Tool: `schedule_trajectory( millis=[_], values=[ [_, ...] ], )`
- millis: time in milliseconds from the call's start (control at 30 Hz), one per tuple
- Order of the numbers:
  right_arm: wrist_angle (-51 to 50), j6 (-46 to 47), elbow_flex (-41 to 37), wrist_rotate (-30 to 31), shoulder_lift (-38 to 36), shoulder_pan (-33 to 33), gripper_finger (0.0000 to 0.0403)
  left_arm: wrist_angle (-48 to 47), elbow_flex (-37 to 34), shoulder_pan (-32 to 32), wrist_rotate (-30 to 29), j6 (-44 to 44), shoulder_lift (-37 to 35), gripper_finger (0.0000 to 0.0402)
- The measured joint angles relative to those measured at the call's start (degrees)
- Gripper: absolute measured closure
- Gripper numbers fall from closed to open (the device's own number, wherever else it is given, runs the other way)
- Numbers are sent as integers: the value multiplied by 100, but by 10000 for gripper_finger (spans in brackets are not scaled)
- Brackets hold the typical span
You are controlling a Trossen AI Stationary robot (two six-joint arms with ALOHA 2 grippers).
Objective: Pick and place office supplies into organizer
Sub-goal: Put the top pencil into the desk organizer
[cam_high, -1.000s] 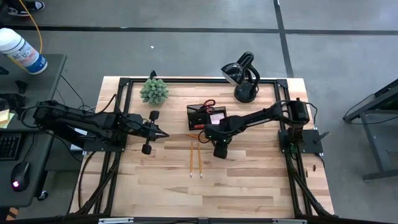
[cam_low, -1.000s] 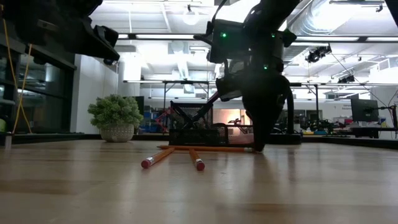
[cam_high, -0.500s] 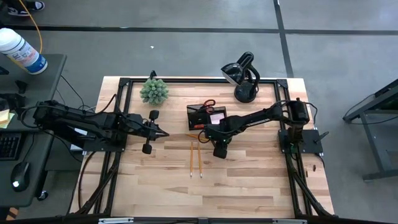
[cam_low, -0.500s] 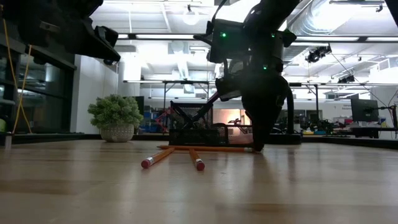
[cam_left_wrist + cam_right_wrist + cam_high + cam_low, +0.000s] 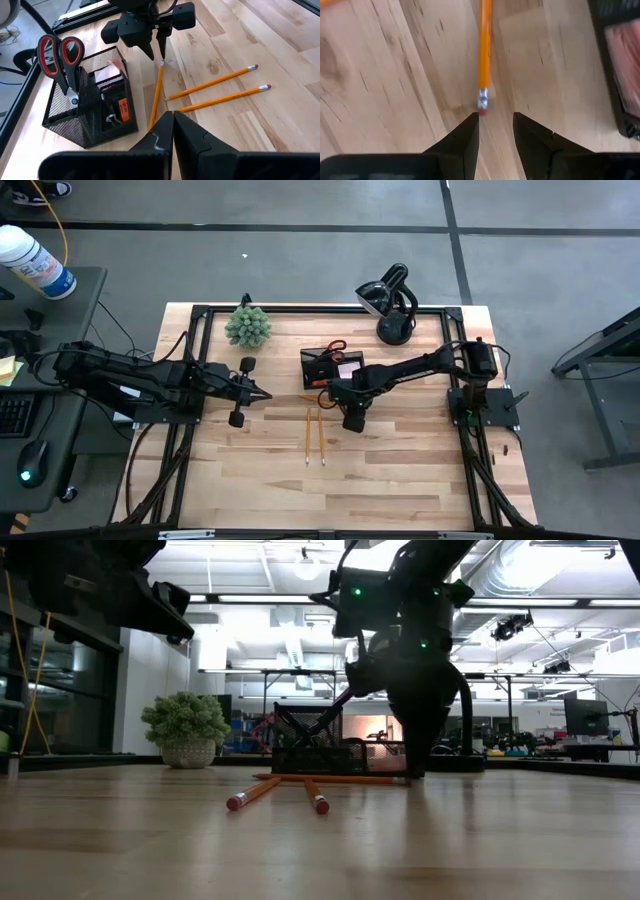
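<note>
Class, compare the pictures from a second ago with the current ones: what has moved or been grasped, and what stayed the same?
Almost nothing changed. The right gripper shifted slightly above the eraser end of the yellow-orange pencil beside the black mesh organizer, fingers open, gripping nothing. The left gripper, the two other yellow-orange pencils and the red-handled scissors stayed put.

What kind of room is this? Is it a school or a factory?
Probably neither: it looks like a robot lab or workshop. Two dark arms are fixed to a wooden table on a bare concrete floor, big ducts and strip lights run across the ceiling, and monitors and equipment stand in the open hall behind.
</note>
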Motion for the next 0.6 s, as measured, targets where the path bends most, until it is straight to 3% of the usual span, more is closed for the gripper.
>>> schedule_trajectory(
  millis=[600],
  values=[
    [-358,-9,610,-56,609,78,289,-50,2,0,-105,44,0,400]
  ],
)
